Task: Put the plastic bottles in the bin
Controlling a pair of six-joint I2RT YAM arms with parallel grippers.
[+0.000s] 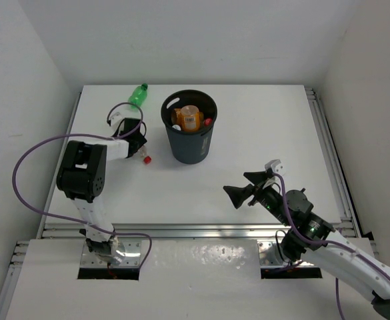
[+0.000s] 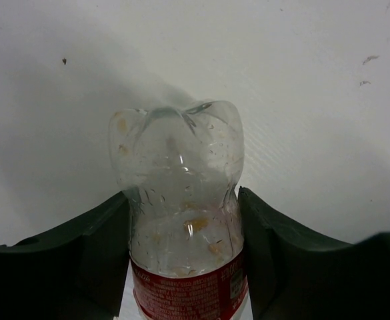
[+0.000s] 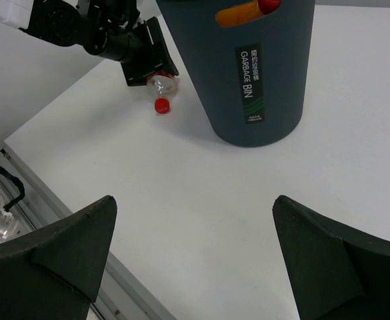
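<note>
My left end effector [image 2: 185, 200] is clenched on a clear bottle [image 2: 181, 167]. Its two dark fingers [image 2: 101, 247] press against the bottle's sides just above the red label, and the ridged base points away from my wrist camera. In the top view this end effector [image 1: 136, 143] sits on the left half of the desk [image 1: 268, 133], left of the bin [image 1: 191, 148]. Only the bottle's red cap [image 1: 147, 159] shows past the fingers there, on their near right side. From my right wrist the same bottle [image 3: 161, 85] lies low against the desk with its cap [image 3: 161, 105] toward me, just left of the bin [image 3: 268, 73].

The bin stands upright near the middle of the far half of the desk. Inside it an orange bottle [image 1: 191, 118] lies with its label up. A second orange shape is at its left and a red cap is at its right.

A green bottle [image 1: 138, 94] lies on its side at the far left of the desk, apart from the bin and beyond my left end effector.

My right end effector [image 1: 247, 187] is released, its fingers [image 3: 55, 257] spread wide. It holds nothing and hangs over the near right part of the desk, well apart from the bin.
</note>
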